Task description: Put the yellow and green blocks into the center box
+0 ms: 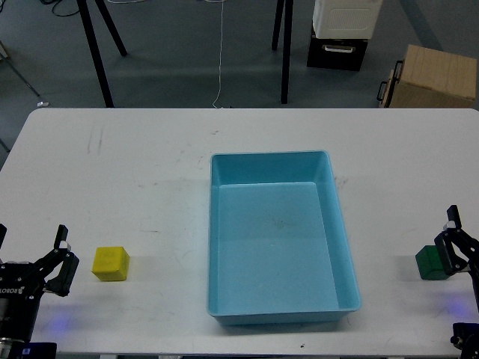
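The yellow block (110,263) lies on the white table (150,172) near its front left. My left gripper (31,245) stands open well above the table, not close to the cube. The green block (429,262) sits near the front right edge. My right gripper (456,238) is open well above the table, with nothing held. The center box (269,155), a light-blue shallow tray, rests in the middle of the table between the two blocks and holds nothing.
Beyond the table's far edge, on the floor, are a brown wooden cabinet (435,75), a black-and-white case (340,34) and black stand legs (97,56). A thin white cord (221,52) hangs down at the back.
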`<state>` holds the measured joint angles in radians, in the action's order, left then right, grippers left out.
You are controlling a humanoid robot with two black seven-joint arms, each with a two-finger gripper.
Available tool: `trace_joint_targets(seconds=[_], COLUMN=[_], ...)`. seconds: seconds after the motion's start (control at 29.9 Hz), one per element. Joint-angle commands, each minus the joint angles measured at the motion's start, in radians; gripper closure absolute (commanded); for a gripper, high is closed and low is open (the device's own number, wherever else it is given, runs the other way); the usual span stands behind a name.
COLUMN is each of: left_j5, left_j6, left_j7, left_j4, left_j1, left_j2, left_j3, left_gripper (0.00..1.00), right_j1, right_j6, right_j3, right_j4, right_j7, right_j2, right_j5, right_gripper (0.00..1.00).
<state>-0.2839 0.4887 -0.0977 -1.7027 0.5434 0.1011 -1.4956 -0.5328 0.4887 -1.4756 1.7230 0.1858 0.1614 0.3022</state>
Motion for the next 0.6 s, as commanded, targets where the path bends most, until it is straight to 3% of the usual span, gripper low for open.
trace_joint_targets(seconds=[0.0,0.3,0.4,0.57], left_j5=[0.0,-0.001,-0.008,-0.008], left_j6=[0.0,0.0,0.0,0.0], left_j7=[-0.001,0.001,0.003,0.003], left_j4=[0.0,0.002,0.002,0.005], left_j1=[-0.002,-0.013,-0.016,-0.054], left_j2=[0.0,-0.004,-0.006,-0.008], left_j3=[0.0,-0.002,-0.008,-0.003], left_gripper=[0.0,0.0,0.0,0.0], right_j1=[-0.003,-0.006,0.031,0.106], right_j6=[0.0,0.0,0.0,-0.137], right_j3=[-0.002,-0.029,-0.046,-0.037], right_j4=[0.001,0.001,0.003,0.001], right_j7=[0.003,-0.041,-0.103,-0.163], right_j2=[0.0,0.045,0.169,0.441], right_j5=[0.0,-0.021,-0.084,-0.189], right_gripper=[0.01,0.01,0.01,0.01])
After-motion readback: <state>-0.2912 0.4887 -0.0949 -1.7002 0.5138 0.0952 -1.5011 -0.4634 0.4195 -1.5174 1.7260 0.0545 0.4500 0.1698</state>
